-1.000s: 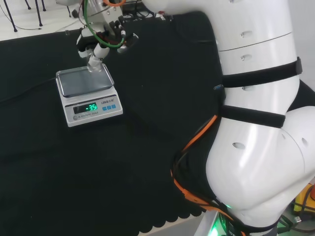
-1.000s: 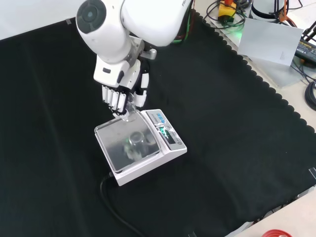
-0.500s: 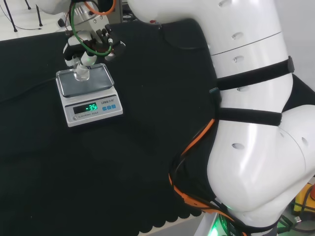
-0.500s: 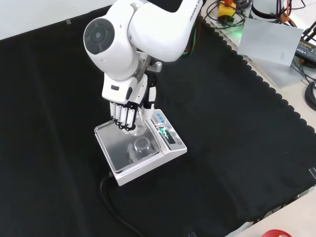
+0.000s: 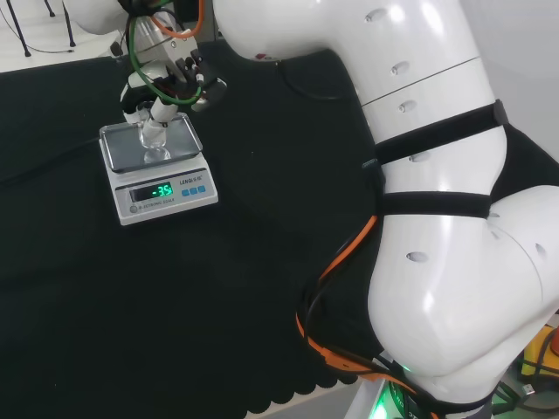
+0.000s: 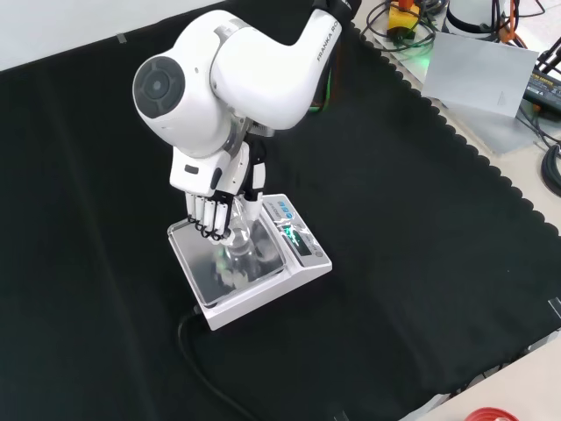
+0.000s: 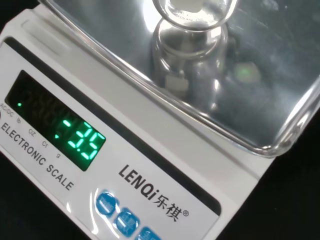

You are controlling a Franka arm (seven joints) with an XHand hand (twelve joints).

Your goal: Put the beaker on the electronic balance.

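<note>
The electronic balance (image 5: 157, 170) is a white box with a shiny steel pan (image 6: 206, 267) and a lit green display (image 7: 75, 137). It stands on the black cloth. The beaker (image 6: 238, 247) is small and of clear glass, and it is upright over the middle of the pan (image 5: 127, 150). The hand (image 6: 213, 180) reaches down from above, its fingers (image 6: 206, 219) curled round the beaker's upper part. In the wrist view the beaker (image 7: 192, 12) is right at its own reflection on the pan (image 7: 265, 85); I cannot tell whether it touches. In the head view the hand (image 5: 166, 83) is above the beaker (image 5: 153, 135).
A black cable (image 6: 197, 351) runs from the balance toward the near edge of the cloth. The arm's big white link (image 6: 228, 70) hangs over the hand. A grey sheet (image 6: 482, 70) and cables lie beyond the cloth's scalloped edge at the upper right.
The hand has carried the beaker a little sideways over the pan and has come lower. The balance has not moved.
</note>
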